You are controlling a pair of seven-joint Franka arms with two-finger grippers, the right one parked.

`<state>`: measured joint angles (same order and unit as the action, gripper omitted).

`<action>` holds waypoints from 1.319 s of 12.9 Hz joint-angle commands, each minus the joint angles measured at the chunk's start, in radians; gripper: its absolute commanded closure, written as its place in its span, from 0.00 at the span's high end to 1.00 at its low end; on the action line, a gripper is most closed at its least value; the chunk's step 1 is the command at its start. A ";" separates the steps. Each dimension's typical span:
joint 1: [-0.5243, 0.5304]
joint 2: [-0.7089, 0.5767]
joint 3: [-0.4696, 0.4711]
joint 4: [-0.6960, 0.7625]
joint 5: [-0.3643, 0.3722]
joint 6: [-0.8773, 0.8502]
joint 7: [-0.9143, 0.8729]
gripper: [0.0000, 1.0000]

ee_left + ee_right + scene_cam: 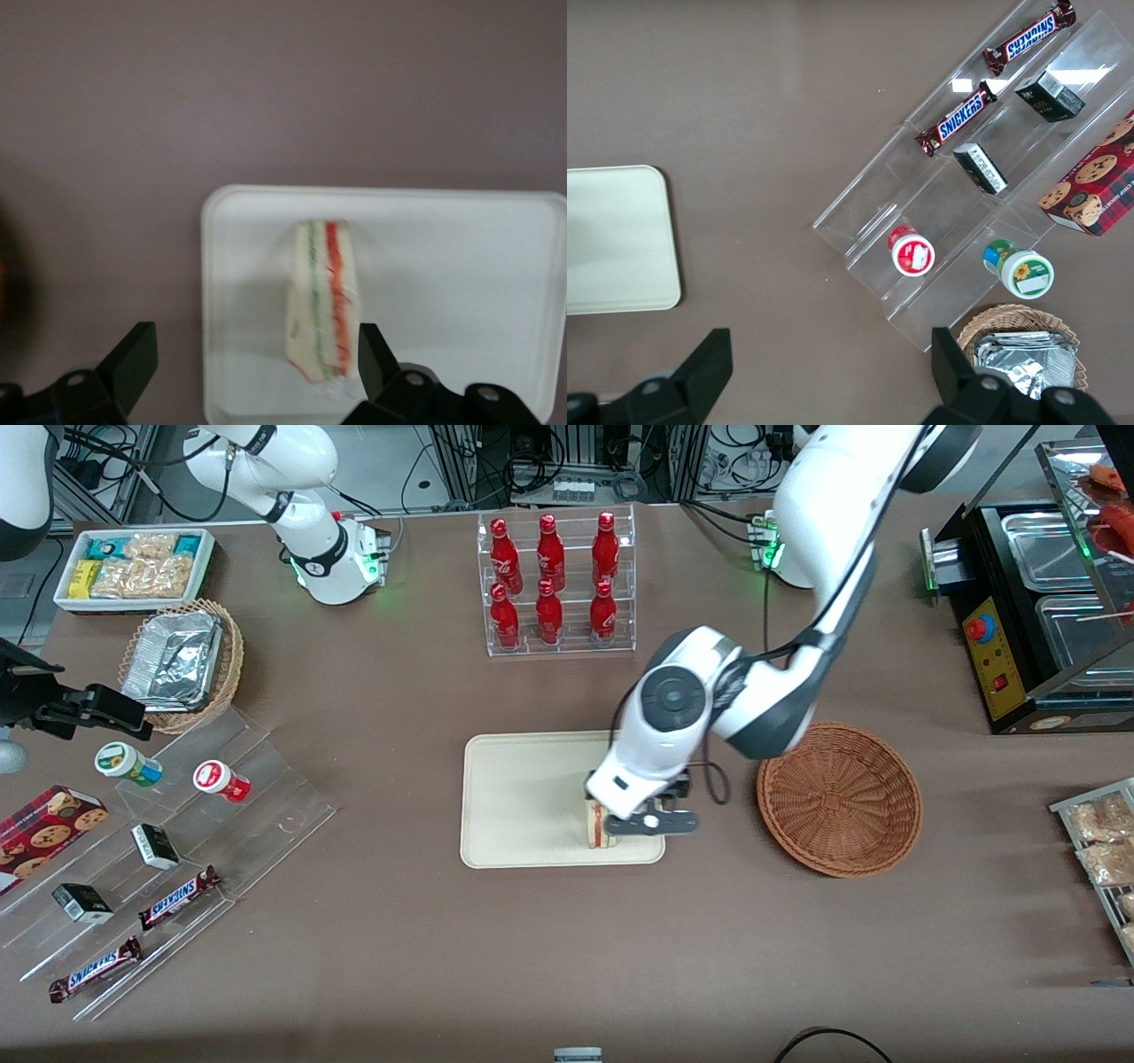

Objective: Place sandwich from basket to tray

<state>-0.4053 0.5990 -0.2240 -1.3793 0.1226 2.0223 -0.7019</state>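
Hovering with our gripper (248, 376) spread wide, we see the sandwich (321, 301) standing on the tray (461, 266) between its fingers: light, soft, slippery-wrapped, best pinched gently across its bread faces.

Matt brown worktop (399, 957), smooth matt cream tray (523, 797), rough reddish woven wicker basket (839, 799), glossy clear-wrapped sandwich (321, 299), open black matt plastic tool (252, 363) over tray.

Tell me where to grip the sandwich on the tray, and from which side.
Grip the sandwich across its two flat bread faces, coming straight down from above. It stands on edge on the tray, filling stripes facing up. The gripper hangs open above it, one finger beside one bread face.
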 commanded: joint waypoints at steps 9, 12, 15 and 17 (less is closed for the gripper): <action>0.313 -0.194 0.020 -0.017 -0.007 -0.301 0.350 1.00; 0.382 -0.264 0.020 -0.018 -0.011 -0.414 0.456 1.00; 0.402 -0.355 0.023 -0.029 -0.029 -0.497 0.466 1.00; 0.401 -0.430 0.025 -0.064 -0.046 -0.559 0.478 1.00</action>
<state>-0.0139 0.2582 -0.1952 -1.3815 0.0978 1.5033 -0.2442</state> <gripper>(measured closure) 0.000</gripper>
